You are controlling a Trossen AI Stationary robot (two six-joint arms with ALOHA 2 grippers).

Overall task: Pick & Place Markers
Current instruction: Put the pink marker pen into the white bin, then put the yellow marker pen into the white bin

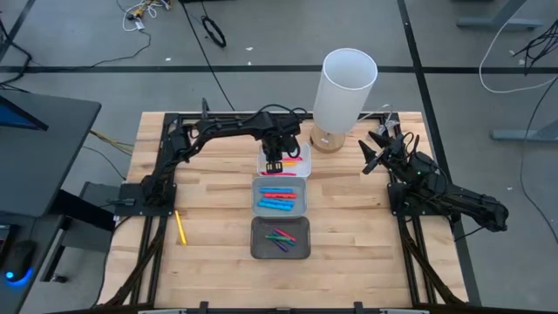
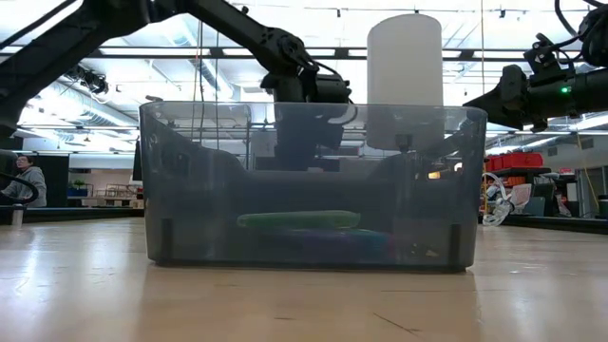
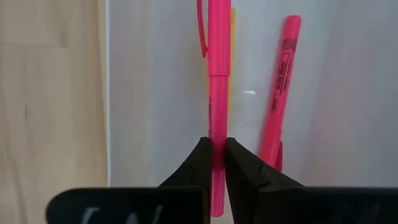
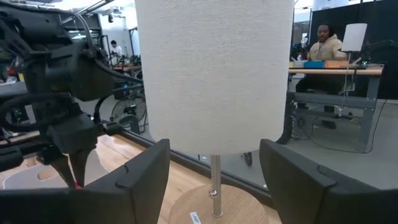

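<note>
Pink marker (image 3: 219, 74) | light, stiff, smooth barrel, likely slippery; grip mid-barrel | left hand (image 3: 214, 152) clamped on it over white tray (image 3: 155, 93) | right hand (image 4: 214, 177) apart, waiting by lamp (image 4: 214, 74)

The overhead camera looks straight down on the table (image 1: 366, 235), the low one peers level through the grey tray (image 2: 312, 185), and each wrist camera looks forward, one close over the white tray (image 3: 155, 93), one facing the lamp (image 4: 214, 74).
</note>
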